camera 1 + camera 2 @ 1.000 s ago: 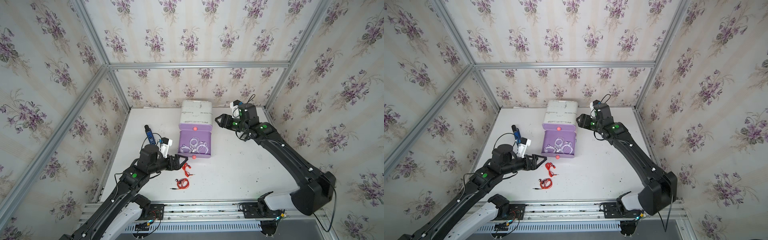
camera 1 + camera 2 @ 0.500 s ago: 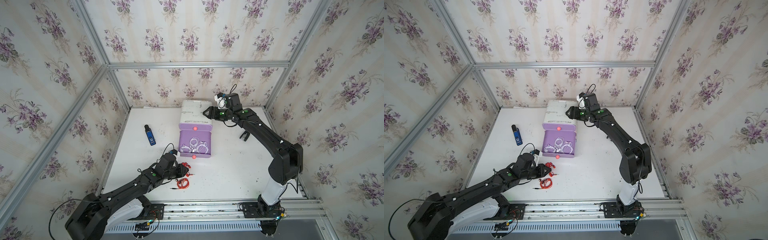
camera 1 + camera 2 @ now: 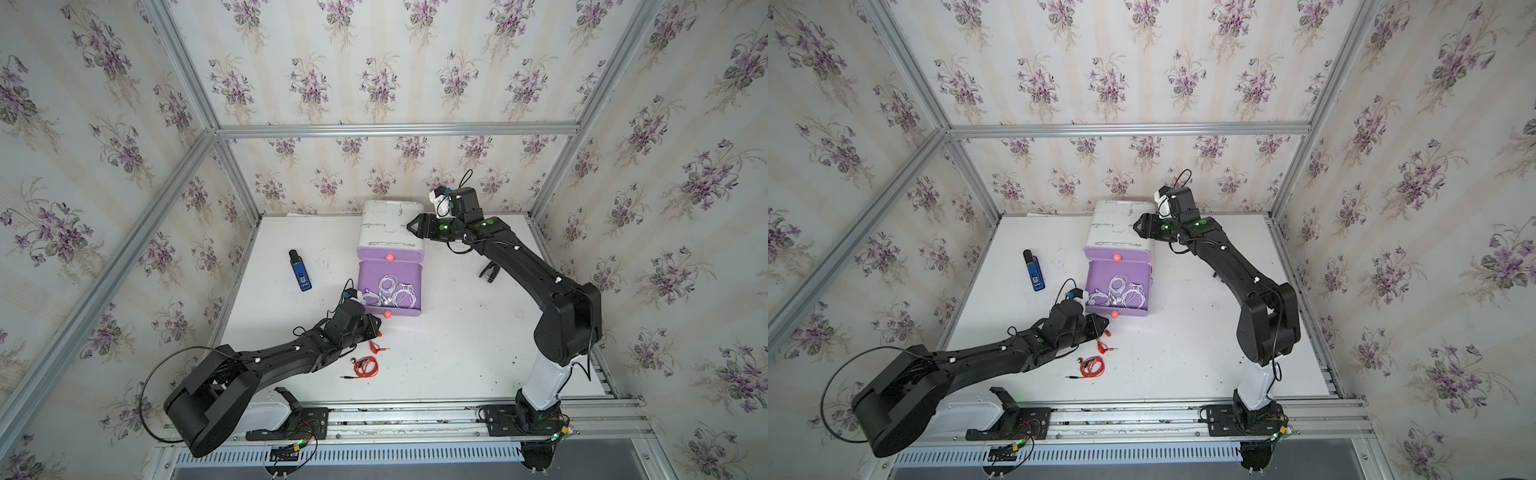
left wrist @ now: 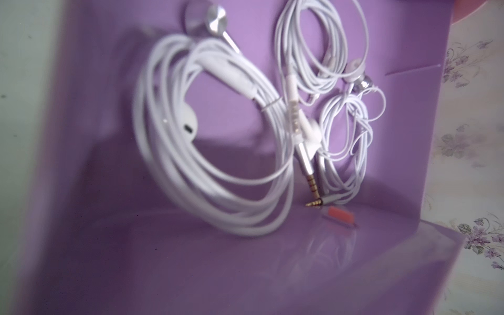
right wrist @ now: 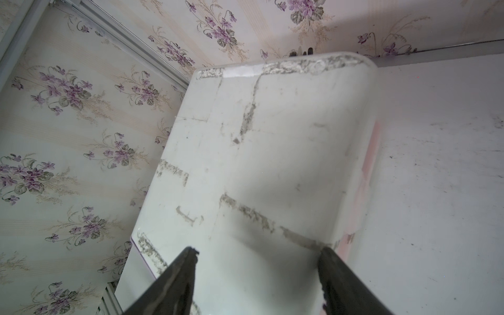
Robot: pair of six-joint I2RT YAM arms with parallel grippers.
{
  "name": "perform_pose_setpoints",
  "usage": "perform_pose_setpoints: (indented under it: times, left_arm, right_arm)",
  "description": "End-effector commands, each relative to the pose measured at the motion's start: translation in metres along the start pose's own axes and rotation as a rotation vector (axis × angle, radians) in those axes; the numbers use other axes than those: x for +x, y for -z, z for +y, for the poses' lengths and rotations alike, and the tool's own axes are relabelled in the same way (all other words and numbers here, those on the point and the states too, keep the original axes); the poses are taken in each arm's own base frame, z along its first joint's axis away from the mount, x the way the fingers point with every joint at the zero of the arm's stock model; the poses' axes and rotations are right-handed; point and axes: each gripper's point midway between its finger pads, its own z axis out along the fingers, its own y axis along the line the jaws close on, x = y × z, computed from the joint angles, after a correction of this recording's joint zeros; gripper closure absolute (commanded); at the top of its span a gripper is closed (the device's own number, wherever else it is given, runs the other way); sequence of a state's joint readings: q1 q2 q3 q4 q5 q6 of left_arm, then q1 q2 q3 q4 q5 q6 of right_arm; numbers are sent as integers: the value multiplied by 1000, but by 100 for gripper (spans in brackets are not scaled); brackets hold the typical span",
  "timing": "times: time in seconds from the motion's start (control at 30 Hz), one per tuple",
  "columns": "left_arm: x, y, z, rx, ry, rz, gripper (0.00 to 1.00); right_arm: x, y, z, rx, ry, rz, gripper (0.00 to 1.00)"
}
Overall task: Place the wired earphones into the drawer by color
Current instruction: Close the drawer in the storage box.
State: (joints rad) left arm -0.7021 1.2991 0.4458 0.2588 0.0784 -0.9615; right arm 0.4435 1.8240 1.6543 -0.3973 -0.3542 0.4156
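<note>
Several white wired earphones lie coiled in the open purple drawer. Two red sets are on the table in front of it. One red coil lies free. My left gripper is low over the other red set, jaws nearly together, partly hiding it. The left wrist view shows no fingers. My right gripper stands open over the white cabinet top.
A blue-and-black gadget lies left of the cabinet. The upper purple drawer front with a pink knob is shut. A small black object sits under the right arm. Walls enclose the table on three sides.
My left arm dropped low to the table over the red earphones and its jaws nearly closed. My right gripper swung left to hover over the cabinet top.
</note>
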Motion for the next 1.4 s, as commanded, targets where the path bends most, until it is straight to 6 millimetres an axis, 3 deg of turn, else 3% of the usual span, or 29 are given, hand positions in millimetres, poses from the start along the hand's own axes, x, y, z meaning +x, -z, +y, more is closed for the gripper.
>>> perform_pose_setpoints:
  times: [0.0, 0.4, 0.67, 0.8, 1.1, 1.37]
  left_arm:
    - [-28, 6, -18, 14, -12, -127, 76]
    - [-58, 9, -24, -67, -27, -249, 73]
    - [-85, -4, -44, -91, -58, -295, 72]
    - [-94, -19, -43, -126, -50, -309, 72]
    - [-128, -33, -32, -219, -30, -361, 70]
    - [-136, -47, -25, -239, 33, -368, 67]
  right_arm:
    - [4, -5, 2, -19, 9, 17, 27]
    - [9, -8, -1, -20, 7, 31, 27]
    - [15, -14, -5, -20, -1, 55, 27]
    - [15, -15, -5, -21, 1, 57, 27]
    - [19, -19, -6, -27, 3, 73, 27]
    - [24, -21, -9, -23, 11, 90, 28]
